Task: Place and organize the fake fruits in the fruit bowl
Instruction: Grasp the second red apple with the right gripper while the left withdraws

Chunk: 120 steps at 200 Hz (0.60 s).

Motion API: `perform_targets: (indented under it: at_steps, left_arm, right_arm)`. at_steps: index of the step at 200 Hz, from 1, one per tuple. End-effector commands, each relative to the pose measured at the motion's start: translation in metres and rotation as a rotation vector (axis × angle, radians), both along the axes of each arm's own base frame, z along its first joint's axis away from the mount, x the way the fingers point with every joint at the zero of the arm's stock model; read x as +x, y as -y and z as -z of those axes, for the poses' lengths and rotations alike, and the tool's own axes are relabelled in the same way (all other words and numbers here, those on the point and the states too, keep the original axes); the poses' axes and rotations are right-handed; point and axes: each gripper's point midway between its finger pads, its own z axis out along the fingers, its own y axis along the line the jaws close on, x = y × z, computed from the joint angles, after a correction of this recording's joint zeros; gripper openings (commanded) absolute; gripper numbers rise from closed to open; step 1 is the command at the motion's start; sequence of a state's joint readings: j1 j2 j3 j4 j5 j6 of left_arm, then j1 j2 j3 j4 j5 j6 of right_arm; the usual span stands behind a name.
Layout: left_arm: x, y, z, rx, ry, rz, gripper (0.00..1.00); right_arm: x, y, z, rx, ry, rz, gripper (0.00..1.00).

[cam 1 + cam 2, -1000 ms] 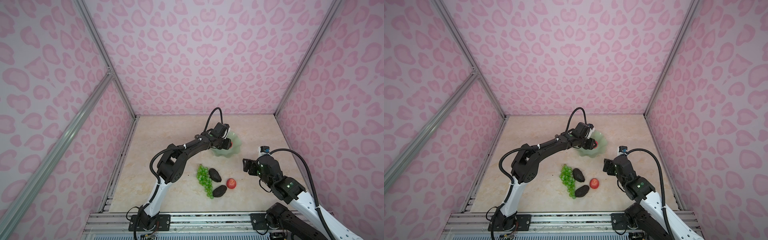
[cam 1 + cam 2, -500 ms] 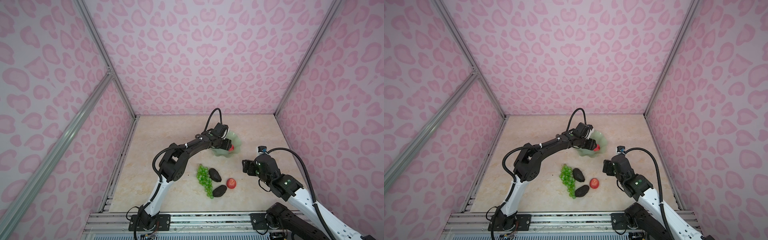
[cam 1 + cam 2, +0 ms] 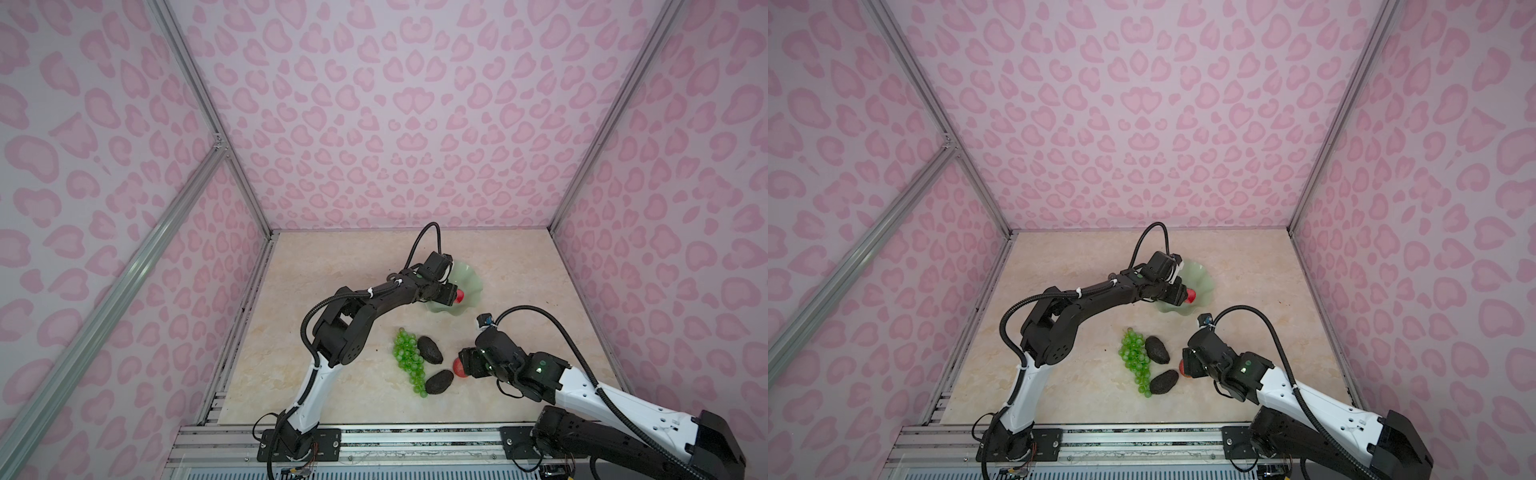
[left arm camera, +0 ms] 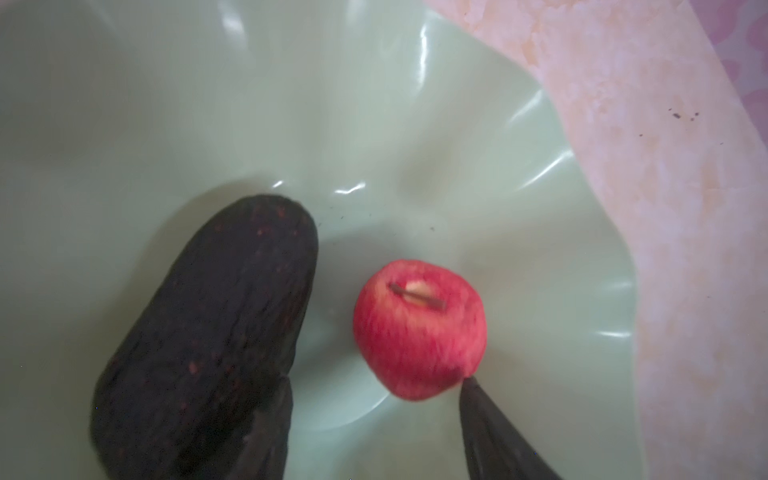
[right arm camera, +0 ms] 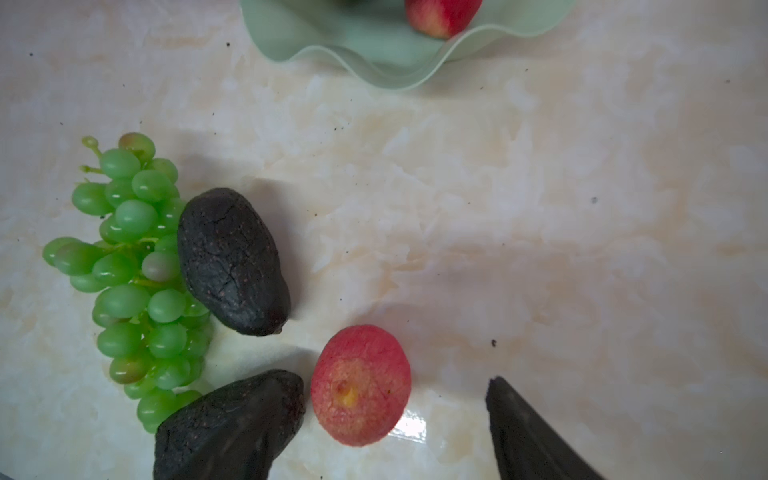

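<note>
Left wrist view: the left gripper [image 4: 374, 384] has just released a red apple [image 4: 419, 328], now resting in the green bowl [image 4: 561, 249] beside an avocado [image 4: 216, 324]. The right gripper [image 3: 464, 365], jaws spread, has moved over the second apple [image 3: 458, 368] on the tabletop [image 3: 332, 270], likely next.

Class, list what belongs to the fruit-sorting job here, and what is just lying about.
Belongs: fruit bowl; bowl apple; bowl avocado; table apple; avocado beside table apple; other table avocado; grapes.
Just there: pink walls; metal frame; tabletop.
</note>
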<state>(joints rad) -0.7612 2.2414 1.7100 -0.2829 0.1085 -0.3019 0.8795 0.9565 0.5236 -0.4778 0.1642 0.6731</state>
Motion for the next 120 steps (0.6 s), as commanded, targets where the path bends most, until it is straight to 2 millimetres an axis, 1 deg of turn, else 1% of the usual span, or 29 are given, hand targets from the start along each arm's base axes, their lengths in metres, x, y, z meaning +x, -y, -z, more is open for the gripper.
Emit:
perform_targets:
  at_steps: [1,27,52,77,100,120]
  left_arm:
    - [-0.037,-0.053,-0.313,-0.382,0.495,-0.052,0.66]
    - [-0.045,-0.061,-0.325,-0.417,0.525,-0.055,0.67]
    - [-0.049,-0.058,-0.332,-0.444,0.525,-0.033,0.67]
    - [-0.052,-0.055,-0.336,-0.463,0.52,-0.015,0.67]
    - [-0.056,-0.058,-0.341,-0.475,0.53,-0.016,0.67]
    - [-0.059,-0.067,-0.343,-0.47,0.545,-0.033,0.67]
  right_arm:
    - [0.003,-0.01,0.005,0.033,0.009,0.041,0.77]
    - [0.003,-0.012,0.019,0.008,-0.023,0.054,0.74]
    - [0.002,-0.016,0.029,-0.014,-0.062,0.054,0.71]
    - [0.002,-0.018,0.037,-0.002,-0.07,0.065,0.66]
    - [0.003,-0.016,0.039,-0.004,-0.061,0.081,0.56]
    - [0.004,-0.015,0.035,-0.002,-0.054,0.084,0.47]
